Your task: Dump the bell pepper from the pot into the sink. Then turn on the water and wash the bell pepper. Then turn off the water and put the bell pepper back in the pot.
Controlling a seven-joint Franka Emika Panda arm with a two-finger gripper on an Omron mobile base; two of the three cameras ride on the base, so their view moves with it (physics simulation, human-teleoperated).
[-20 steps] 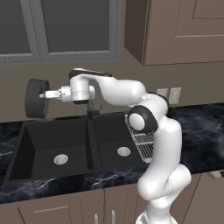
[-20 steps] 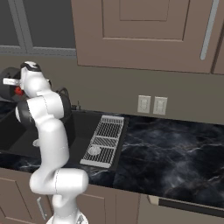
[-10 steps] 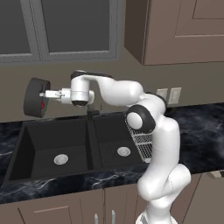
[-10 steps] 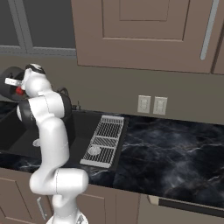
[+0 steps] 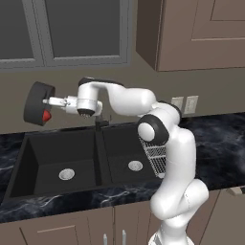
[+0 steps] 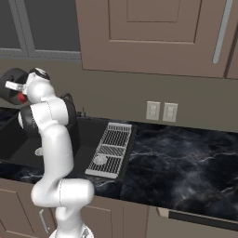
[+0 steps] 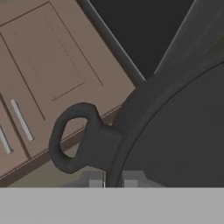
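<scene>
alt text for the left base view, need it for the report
The white arm holds the dark pot tipped on its side above the left basin of the black double sink, gripper shut on its rim. The red bell pepper sits at the pot's lower edge. A wire rack lies across the right end of the sink.

Pot [image 5: 36, 103]: dark, round, shallow; tipped on edge, mid-left of left base view, above left basin. Bell pepper [image 5: 46, 116]: small, red, at pot's lower rim. Sink [image 5: 28, 161]: matte black double basin, silver drains, lower left.
</scene>
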